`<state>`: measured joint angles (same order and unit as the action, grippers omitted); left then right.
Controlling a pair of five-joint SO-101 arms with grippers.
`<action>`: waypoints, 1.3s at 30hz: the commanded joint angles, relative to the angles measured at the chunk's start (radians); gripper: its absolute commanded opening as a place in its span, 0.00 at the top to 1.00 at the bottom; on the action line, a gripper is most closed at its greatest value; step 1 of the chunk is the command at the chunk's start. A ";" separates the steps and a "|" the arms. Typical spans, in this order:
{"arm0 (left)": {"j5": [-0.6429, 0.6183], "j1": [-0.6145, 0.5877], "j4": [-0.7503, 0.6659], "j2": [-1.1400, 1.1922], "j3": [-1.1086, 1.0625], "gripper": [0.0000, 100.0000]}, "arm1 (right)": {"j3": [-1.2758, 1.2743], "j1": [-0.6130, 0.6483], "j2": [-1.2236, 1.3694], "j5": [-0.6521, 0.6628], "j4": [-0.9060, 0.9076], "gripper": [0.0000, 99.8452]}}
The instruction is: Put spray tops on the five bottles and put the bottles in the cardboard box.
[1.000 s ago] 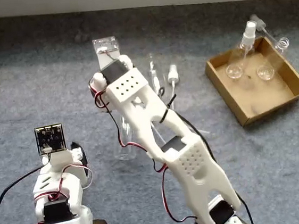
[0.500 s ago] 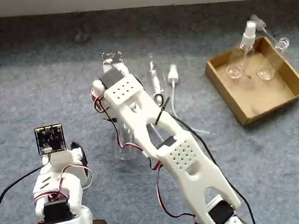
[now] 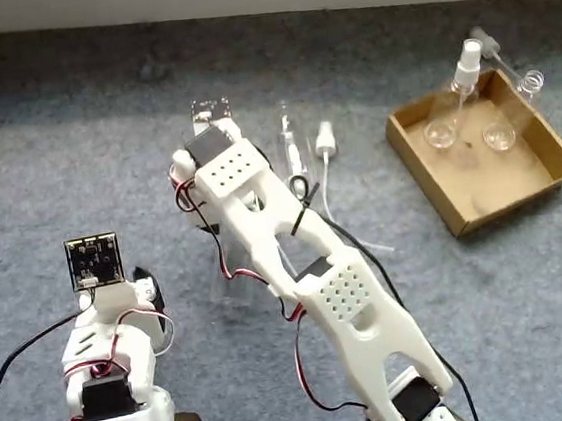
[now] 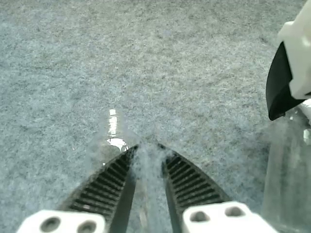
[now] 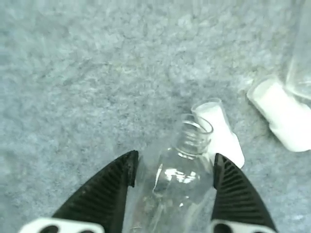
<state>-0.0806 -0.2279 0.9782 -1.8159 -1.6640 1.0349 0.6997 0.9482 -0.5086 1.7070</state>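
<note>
The right claw (image 5: 176, 162) is partly closed with a clear bottle (image 5: 181, 182) lying between its two jaws; the jaws sit very near the bottle's sides, and I cannot tell if they press it yet; the bottle's mouth is open, with no top on it; a white spray top (image 5: 221, 136) lies on the grey carpet (image 5: 73, 73) just beside that mouth, and another white top (image 5: 286, 121) lies near it; all of this is well apart from the cardboard box (image 3: 500, 187), with the loose tops between the bottle and the box; two bottles (image 3: 441, 133) stand inside the box; the left claw (image 4: 148, 148) is farther from the box than the bottle is, its jaws almost pressed together over the carpet; I think the bottle could slip or roll away, because it is round, smooth and on its side; the right claw could also bump the near top and push it off; if the bottle goes to the box now, it goes in with no top.
</note>
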 commanded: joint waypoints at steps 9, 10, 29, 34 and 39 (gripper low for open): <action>-0.005 -0.010 0.002 -0.010 0.058 1.00 | 0.133 -0.051 -0.070 0.048 0.059 0.83; -0.005 -0.010 0.002 -0.010 0.058 1.00 | 0.133 -0.053 -0.081 0.095 0.059 0.83; -0.005 -0.010 0.002 -0.010 0.056 1.00 | 0.120 -0.127 -0.321 0.493 0.061 0.83; -0.005 -0.010 0.002 -0.010 0.056 1.00 | 0.120 -0.173 -0.427 0.493 0.061 0.83; -0.005 -0.010 0.002 -0.010 0.056 1.00 | 0.035 -0.171 -0.565 0.497 0.061 0.83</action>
<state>-0.0806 -0.2279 0.9782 -1.8159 -1.6640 1.1055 0.5401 0.5232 -0.0269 1.7469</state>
